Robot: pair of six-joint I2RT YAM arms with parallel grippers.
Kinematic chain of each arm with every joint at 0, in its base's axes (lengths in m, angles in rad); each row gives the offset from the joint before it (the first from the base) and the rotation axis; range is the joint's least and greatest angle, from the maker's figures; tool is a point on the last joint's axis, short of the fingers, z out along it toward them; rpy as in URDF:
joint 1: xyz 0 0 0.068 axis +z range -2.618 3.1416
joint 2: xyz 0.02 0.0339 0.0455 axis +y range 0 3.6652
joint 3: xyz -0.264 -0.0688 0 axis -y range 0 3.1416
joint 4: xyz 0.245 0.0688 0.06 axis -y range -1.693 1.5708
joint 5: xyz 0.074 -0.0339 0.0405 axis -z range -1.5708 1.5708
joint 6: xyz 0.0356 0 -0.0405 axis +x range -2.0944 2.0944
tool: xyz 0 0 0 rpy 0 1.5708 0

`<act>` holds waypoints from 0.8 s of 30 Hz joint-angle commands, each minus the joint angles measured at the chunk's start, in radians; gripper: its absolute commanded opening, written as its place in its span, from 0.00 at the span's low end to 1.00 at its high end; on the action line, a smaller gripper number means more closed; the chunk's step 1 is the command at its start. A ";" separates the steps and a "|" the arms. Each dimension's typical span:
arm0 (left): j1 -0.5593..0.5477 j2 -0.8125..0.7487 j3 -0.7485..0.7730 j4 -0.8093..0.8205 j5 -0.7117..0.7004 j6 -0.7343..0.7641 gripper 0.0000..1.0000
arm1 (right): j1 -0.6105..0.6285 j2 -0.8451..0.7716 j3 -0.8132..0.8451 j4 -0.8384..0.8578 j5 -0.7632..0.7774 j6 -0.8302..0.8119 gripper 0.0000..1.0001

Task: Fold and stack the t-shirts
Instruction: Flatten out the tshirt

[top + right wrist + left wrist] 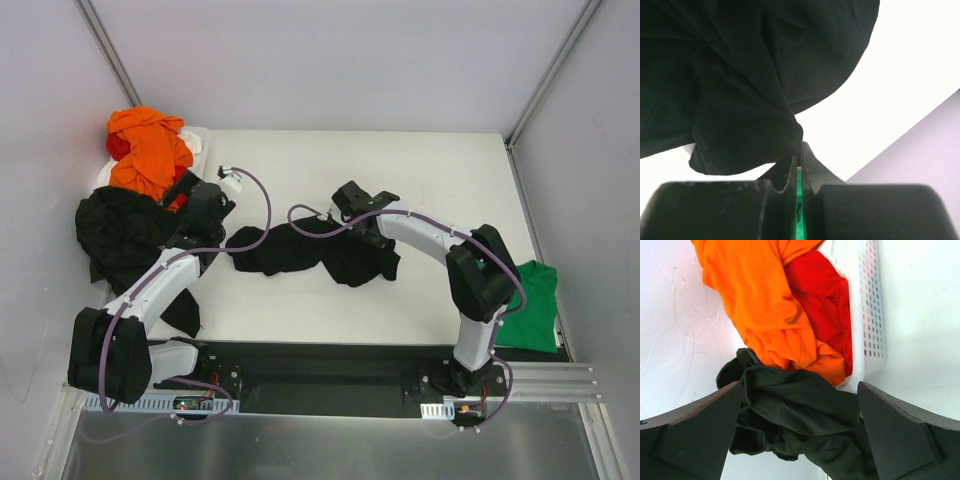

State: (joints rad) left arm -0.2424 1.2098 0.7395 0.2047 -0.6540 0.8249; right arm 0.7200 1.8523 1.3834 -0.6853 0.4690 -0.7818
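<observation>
Your right gripper (800,152) pinches the black t-shirt (300,255) in the middle of the table (420,165). The shirt's long axis runs left toward your left gripper (800,390), which is spread wide near the left edge.

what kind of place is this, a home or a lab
Probably a lab test cell: a white table boxed in by plain panels, metal frame rails, and a white laundry basket of t-shirts.

left arm (150,285) stretched forward-left | left jaws spread wide | right arm (430,235) bent inward | right jaws pressed together
</observation>
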 commanded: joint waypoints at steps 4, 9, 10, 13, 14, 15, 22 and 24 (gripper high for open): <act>-0.006 0.008 -0.031 0.030 0.019 -0.024 0.99 | -0.001 -0.031 0.083 -0.129 0.011 0.039 0.35; -0.006 0.002 -0.038 0.036 0.019 -0.018 0.99 | 0.001 -0.047 0.083 -0.158 0.017 0.061 0.68; -0.006 0.000 -0.038 0.036 0.019 -0.018 0.99 | 0.001 -0.051 0.086 -0.163 0.019 0.065 0.68; -0.006 0.004 -0.037 0.036 0.019 -0.021 0.99 | 0.004 -0.059 0.109 -0.194 -0.001 0.082 0.69; -0.005 0.004 -0.038 0.036 0.019 -0.023 0.99 | 0.006 -0.061 0.124 -0.207 -0.004 0.085 0.69; -0.006 0.004 -0.038 0.036 0.017 -0.021 0.99 | 0.012 -0.058 0.132 -0.214 -0.006 0.088 0.69; -0.006 -0.004 -0.052 0.039 0.014 -0.015 0.99 | 0.058 -0.064 0.184 -0.276 -0.062 0.124 0.67; -0.005 -0.001 -0.054 0.041 0.014 -0.017 0.99 | 0.067 -0.064 0.190 -0.287 -0.120 0.142 0.66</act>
State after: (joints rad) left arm -0.2424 1.2179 0.7010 0.2066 -0.6529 0.8227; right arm 0.7609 1.8423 1.5291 -0.8986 0.4358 -0.6895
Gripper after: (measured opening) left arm 0.993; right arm 0.670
